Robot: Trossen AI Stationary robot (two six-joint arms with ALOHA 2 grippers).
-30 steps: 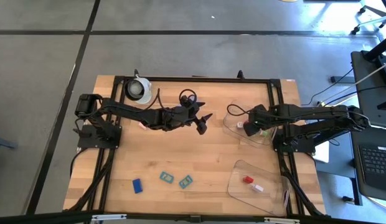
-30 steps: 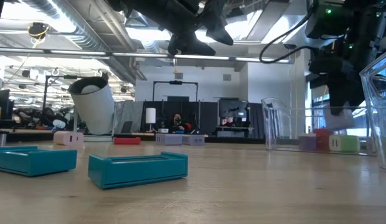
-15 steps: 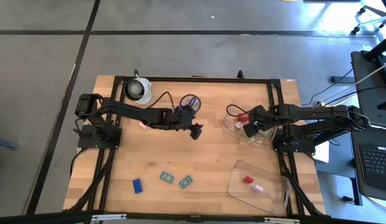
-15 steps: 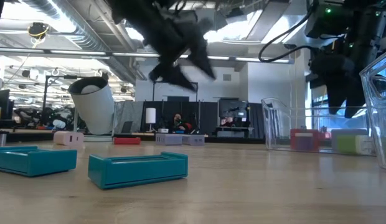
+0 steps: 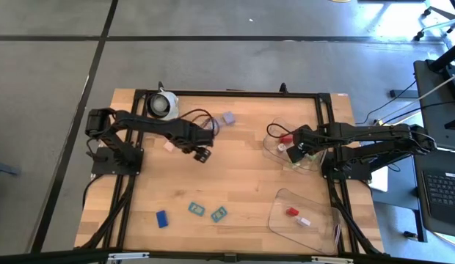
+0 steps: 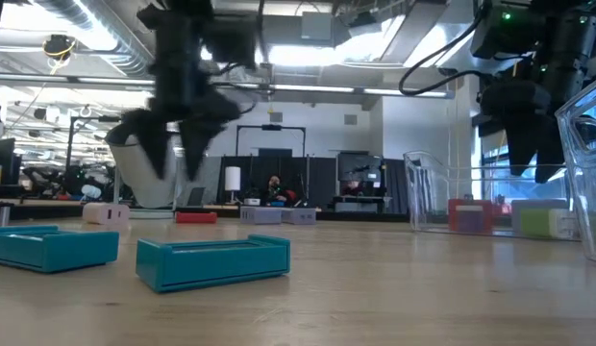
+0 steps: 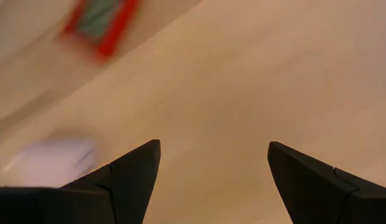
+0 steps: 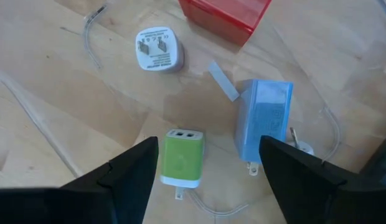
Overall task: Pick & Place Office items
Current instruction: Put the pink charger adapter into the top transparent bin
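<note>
My left gripper (image 5: 202, 155) (image 7: 211, 180) hangs open over bare wood left of the table's middle, fingers pointing down. The left wrist view shows a blurred red piece (image 7: 98, 22) and a pale piece (image 7: 55, 159) nearer the fingers. My right gripper (image 5: 293, 147) (image 8: 208, 180) stands open above the far clear tray (image 5: 273, 150). In that tray lie a red block (image 8: 224, 15), a white plug (image 8: 157, 50), a green charger (image 8: 180, 158) and a blue charger (image 8: 263, 121). A lavender block (image 5: 228, 117) and a pink piece (image 5: 169, 146) rest on the table.
Two teal pieces (image 5: 196, 209) (image 5: 219, 214) and a blue piece (image 5: 162, 218) lie near the front edge. A second clear tray (image 5: 280, 213) at the front right holds a red piece (image 5: 292, 212) and a pale one (image 5: 304, 221). A white roll (image 5: 163, 105) stands at the far left.
My left gripper has swung from the table's middle toward the left and down, tipping from nearly level to pointing down, and has uncovered the lavender block. My right gripper has opened, and the blue charger now lies in the far tray.
</note>
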